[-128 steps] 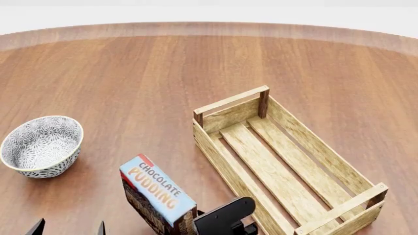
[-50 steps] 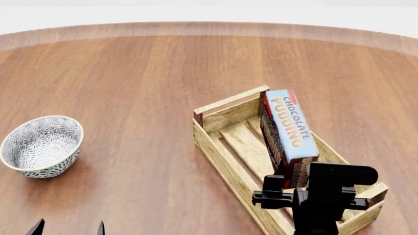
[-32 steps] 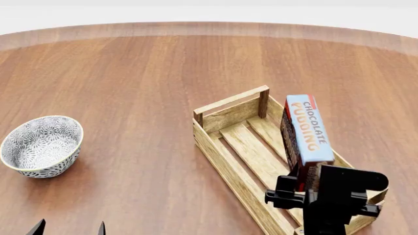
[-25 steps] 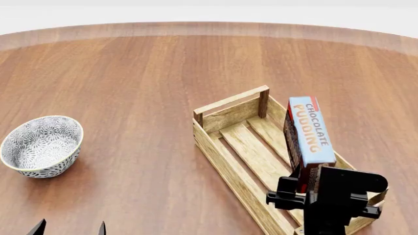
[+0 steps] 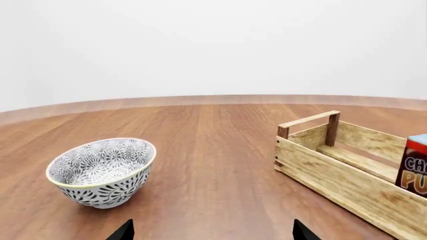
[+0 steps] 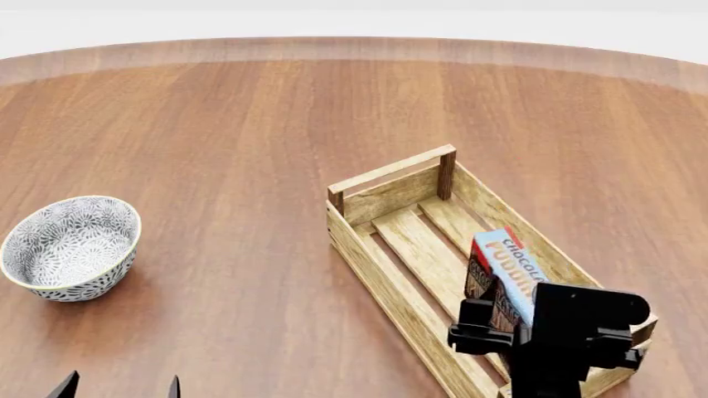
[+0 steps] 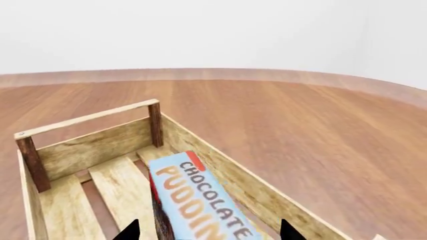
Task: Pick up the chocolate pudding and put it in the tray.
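Observation:
The chocolate pudding [image 6: 503, 264] lies tilted inside the tray [image 6: 370, 264], at its near end by the right wall, light-blue top up. My right gripper [image 6: 511, 322] is just in front of it. In the right wrist view the pudding [image 7: 200, 200] lies between the gripper's [image 7: 208, 232] two spread fingertips, with a gap on each side, so the gripper is open. The tray's far handle bar [image 7: 87, 120] shows beyond it. My left gripper [image 6: 118, 388] is open and empty at the table's near left. In the left wrist view [image 5: 211, 232] it faces the tray [image 5: 333, 175] and a corner of the pudding [image 5: 415, 170].
A grey-white patterned bowl [image 6: 72, 247] stands on the round wooden table at the left, apart from the tray; it also shows in the left wrist view [image 5: 103, 170]. The table's curved far edge [image 6: 354, 46] runs across the back.
The right gripper carried the pudding from the table's near middle to over the tray. In the last half second the pudding went down into the tray and the fingers now stand apart from it.

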Robot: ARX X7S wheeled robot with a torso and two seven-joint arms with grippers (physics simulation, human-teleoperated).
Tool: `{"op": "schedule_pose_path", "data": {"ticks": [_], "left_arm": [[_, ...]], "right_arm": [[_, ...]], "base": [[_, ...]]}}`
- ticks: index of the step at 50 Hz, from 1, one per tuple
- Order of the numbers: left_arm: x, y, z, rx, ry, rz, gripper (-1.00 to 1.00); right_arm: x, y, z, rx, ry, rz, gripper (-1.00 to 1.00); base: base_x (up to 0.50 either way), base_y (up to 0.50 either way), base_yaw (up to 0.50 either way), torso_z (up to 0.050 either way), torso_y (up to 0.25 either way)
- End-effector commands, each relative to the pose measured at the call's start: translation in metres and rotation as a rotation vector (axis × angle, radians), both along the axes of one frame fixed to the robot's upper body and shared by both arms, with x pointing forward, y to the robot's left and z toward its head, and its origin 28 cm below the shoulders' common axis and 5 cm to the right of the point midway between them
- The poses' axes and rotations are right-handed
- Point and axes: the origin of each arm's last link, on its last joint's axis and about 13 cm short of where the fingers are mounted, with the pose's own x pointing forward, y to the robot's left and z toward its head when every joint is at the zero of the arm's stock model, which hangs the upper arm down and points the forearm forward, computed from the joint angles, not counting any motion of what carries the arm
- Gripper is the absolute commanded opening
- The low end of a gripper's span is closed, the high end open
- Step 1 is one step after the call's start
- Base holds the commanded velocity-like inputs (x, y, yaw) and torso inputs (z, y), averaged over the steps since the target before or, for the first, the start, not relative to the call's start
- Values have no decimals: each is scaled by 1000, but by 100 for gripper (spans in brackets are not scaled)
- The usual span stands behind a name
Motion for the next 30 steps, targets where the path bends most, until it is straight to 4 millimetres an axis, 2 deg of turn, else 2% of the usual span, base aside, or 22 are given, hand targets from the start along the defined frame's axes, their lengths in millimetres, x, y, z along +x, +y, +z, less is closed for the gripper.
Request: {"op": "schedule_pose_path", "data": {"ticks": [1, 12, 17, 20, 26, 30], "left_arm": [[-1, 0, 0, 0, -1, -1, 100], [-1, 0, 1, -2, -1, -2, 100], [-5, 1, 7, -17, -19, -4, 100], [-9, 1, 13, -24, -43, 5, 100], [-15, 4, 25, -49, -114, 46, 100], [-22, 4, 33, -60, -149, 45, 100]], "right_arm": [[-1, 3, -2, -8, 3, 13, 100], [-1, 1, 0, -6, -3, 8, 100], [-7, 3, 18, 41, -69, 31, 100], [-15, 5, 27, 61, -113, 55, 100], [-46, 10, 41, 96, -232, 111, 100], [-57, 11, 47, 88, -269, 126, 100]], "base": [[0, 0, 0, 0, 0], [0, 0, 0, 0, 0], [0, 0, 0, 0, 0], [0, 0, 0, 0, 0], [0, 0, 0, 0, 0], [0, 0, 0, 0, 0]]}}
